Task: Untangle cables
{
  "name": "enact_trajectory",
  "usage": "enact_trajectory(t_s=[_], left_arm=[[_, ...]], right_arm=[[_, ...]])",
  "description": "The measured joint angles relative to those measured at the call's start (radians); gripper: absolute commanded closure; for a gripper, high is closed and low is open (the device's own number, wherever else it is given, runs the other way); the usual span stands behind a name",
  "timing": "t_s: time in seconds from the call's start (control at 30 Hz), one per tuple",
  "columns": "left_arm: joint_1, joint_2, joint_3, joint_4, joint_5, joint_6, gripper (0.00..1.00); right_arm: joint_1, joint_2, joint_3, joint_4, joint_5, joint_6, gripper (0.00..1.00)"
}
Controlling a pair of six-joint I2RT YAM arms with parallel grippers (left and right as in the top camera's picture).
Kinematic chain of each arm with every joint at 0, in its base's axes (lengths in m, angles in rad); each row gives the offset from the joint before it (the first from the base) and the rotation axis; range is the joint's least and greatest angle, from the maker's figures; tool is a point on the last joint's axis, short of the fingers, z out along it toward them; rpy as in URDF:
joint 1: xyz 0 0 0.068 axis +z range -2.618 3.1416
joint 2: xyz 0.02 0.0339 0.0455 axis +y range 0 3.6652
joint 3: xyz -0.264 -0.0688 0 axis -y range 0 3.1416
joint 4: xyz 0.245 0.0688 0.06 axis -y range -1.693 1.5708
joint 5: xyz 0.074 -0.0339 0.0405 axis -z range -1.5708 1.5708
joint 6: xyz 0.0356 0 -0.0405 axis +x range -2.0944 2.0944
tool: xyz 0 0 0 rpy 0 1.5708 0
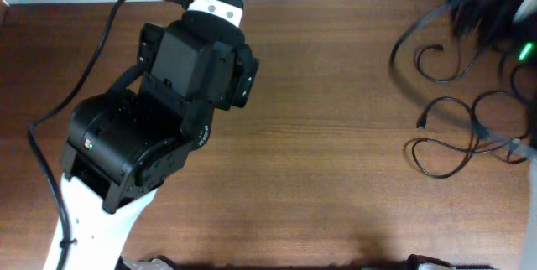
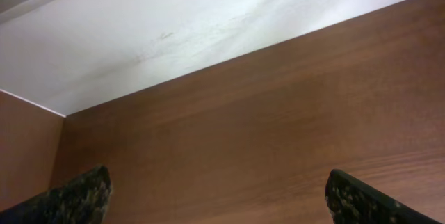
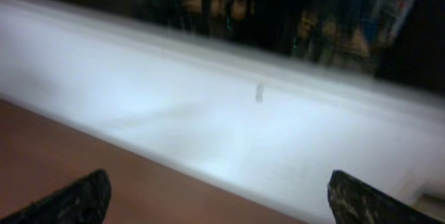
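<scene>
The cables (image 1: 423, 122) are thin black cords lying in loose overlapping loops at the table's right side, with small plugs at some ends; one loop (image 1: 437, 80) lies higher up. Neither wrist view shows them. My left gripper (image 2: 217, 177) is open, its fingers (image 2: 83, 196) wide apart over bare brown table near the white wall, far left of the cables. My right gripper (image 3: 220, 177) is open too, with nothing between its fingers (image 3: 361, 200), facing the white wall in a blurred view. The right arm (image 1: 487, 6) is a dark blur at the top right, just above the cables.
The folded black left arm (image 1: 180, 77) covers the table's left part, and its thick black wire (image 1: 105, 35) curves off to the left. A green light (image 1: 525, 50) glows at the right edge. The table's back edge meets the white wall (image 2: 174, 36).
</scene>
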Motion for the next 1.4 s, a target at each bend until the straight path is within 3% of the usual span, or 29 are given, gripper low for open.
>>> enact_trajectory(t_s=[0.17, 0.37, 0.6, 0.67, 0.73, 1.03, 1.2, 1.4], left_arm=[[0.000, 0.000, 0.000, -0.014, 0.000, 0.000, 0.01], [0.000, 0.000, 0.000, -0.019, 0.000, 0.000, 0.01], [0.000, 0.000, 0.000, -0.019, 0.000, 0.000, 0.01], [0.000, 0.000, 0.000, -0.027, 0.001, 0.000, 0.01], [0.000, 0.000, 0.000, -0.042, 0.000, 0.000, 0.01], [0.000, 0.000, 0.000, -0.119, 0.000, 0.001, 0.01], [0.000, 0.000, 0.000, -0.137, 0.000, 0.004, 0.01], [0.000, 0.000, 0.000, -0.138, 0.000, 0.004, 0.01]], right_arm=[[0.000, -0.389, -0.520, 0.384, 0.121, 0.003, 0.01], [0.000, -0.653, -0.703, 0.528, 0.207, 0.062, 0.01], [0.024, -0.736, -0.701, 0.178, 0.277, 0.174, 0.01], [0.105, -0.776, -0.714, -0.023, 0.294, 0.167, 0.01], [0.167, -0.819, -0.745, -0.110, 0.295, 0.161, 0.01], [0.275, -0.861, -0.937, -0.145, 0.269, 0.229, 0.01], [0.275, -0.859, -1.132, -0.036, 0.273, 0.265, 0.01], [0.275, -0.859, -1.338, 0.086, 0.320, 0.441, 0.01]])
